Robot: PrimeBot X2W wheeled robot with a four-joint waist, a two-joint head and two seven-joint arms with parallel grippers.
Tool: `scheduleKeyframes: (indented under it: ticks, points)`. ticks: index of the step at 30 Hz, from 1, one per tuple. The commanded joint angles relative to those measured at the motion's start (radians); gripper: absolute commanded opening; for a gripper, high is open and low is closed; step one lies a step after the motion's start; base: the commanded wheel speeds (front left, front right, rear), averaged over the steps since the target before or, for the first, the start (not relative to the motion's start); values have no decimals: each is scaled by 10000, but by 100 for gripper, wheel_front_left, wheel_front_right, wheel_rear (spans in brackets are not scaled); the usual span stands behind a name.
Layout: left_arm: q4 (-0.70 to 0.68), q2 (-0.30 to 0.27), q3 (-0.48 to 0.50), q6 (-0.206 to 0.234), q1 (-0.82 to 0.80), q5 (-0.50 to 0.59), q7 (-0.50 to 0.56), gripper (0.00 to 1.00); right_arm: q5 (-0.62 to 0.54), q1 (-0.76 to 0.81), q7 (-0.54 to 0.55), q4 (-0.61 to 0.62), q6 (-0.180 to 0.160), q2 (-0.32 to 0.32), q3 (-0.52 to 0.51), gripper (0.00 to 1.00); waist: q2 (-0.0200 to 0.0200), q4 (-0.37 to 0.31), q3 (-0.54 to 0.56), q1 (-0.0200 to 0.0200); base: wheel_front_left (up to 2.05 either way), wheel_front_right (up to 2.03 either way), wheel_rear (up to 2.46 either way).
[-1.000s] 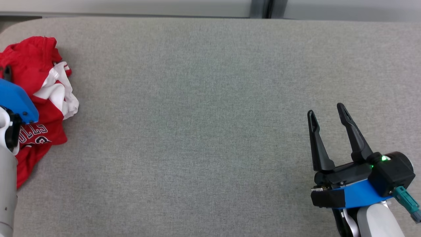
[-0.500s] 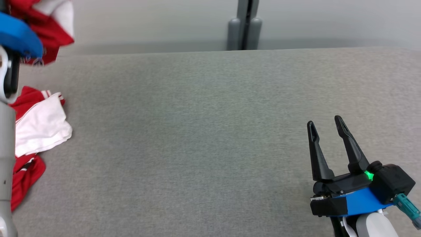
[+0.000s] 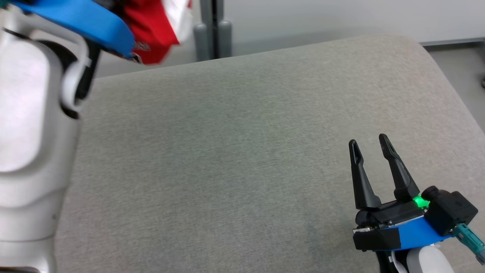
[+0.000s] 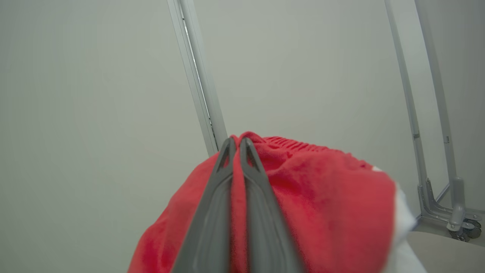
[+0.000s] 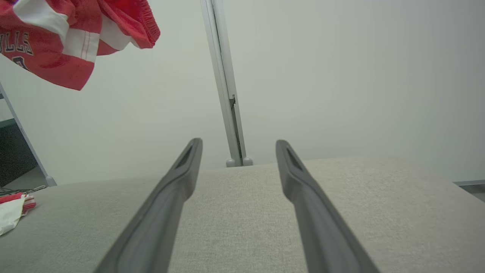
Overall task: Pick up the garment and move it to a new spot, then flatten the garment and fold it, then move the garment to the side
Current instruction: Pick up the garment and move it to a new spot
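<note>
garment (image 4: 322,197) between left fingers (image 4: 210,212) (aloft)

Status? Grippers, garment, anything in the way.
Left gripper shut on red garment, held aloft. Right gripper open, empty, over the grey table. Red-and-white cloth lies at the table's edge.

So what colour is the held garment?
The garment is red with white stripes and dark lettering; right wrist view shows it best.
</note>
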State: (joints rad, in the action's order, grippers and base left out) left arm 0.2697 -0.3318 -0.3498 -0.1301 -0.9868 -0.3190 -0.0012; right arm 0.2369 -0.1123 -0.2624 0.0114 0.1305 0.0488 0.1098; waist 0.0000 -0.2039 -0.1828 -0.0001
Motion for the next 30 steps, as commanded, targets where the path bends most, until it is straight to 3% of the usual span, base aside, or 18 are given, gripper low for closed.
scheduleKeyframes:
  ticks: [1, 9, 21, 22, 23, 30]
  points:
    - [18, 92, -156, -3, 262, -117, 57, 0, 89, 40, -36, 45, 5, 26, 23, 100, 0, -340, -162, 1, 0, 0, 0]
    - [768, 778, -1551, -3, 1821, -431, -255, 0, 204, -114, -37, 45, 5, 28, 178, 100, 0, -620, -376, 1, 0, 0, 0]
    - [3233, 1691, -3481, -3, 3609, -1031, -1418, 0, -25, -73, -37, -89, 5, 28, 211, 100, 0, -427, -388, 1, 0, 0, 0]
    - [3352, 1736, -3498, -3, 3585, -1028, -1650, 68, -32, -53, -37, -96, 5, 29, 204, 100, 0, -377, -359, 1, 0, 0, 0]
    - [3465, 1796, -3455, -3, 3563, -1085, -1875, 100, -36, -39, -37, -106, 5, 28, 204, 100, 0, -325, -339, 1, 0, 0, 0]
    - [3327, 1898, -3007, 275, 3472, -928, -2594, 100, -130, 156, -37, -146, 5, 28, 88, 100, 0, 81, -100, 1, 0, 0, 0]
